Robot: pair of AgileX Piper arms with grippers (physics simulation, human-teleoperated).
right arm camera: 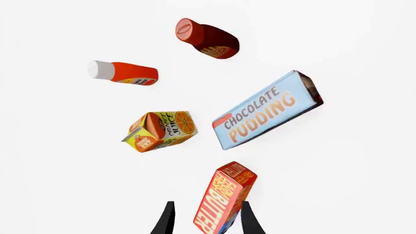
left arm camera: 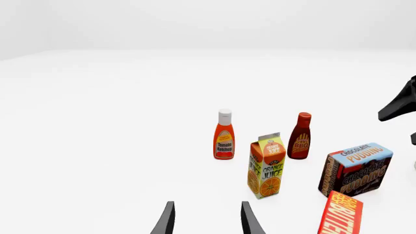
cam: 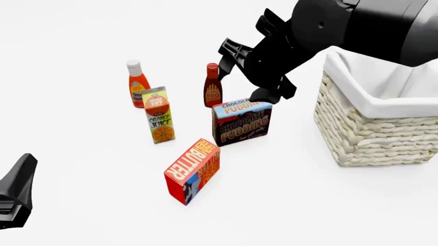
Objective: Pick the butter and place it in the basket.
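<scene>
The butter [cam: 193,170] is a red carton with pale-yellow lettering, standing tilted on the white table in front of the other groceries. The wicker basket [cam: 370,134] with its white liner stands to the right. My right gripper [cam: 257,72] hangs high over the groceries, open and empty. In the right wrist view the butter [right arm camera: 225,200] shows well below and between the open fingers [right arm camera: 167,220] of the right gripper [right arm camera: 206,222]. My left gripper [left arm camera: 208,222] is open and empty at the near left [cam: 17,192], with the butter [left arm camera: 341,214] off to its side.
A chocolate pudding box [cam: 241,123] stands just behind the butter. An orange juice carton [cam: 159,115], a ketchup bottle [cam: 137,84] and a BBQ sauce bottle [cam: 213,87] stand further back. Part of the right arm [left arm camera: 400,102] shows at the left wrist view's edge.
</scene>
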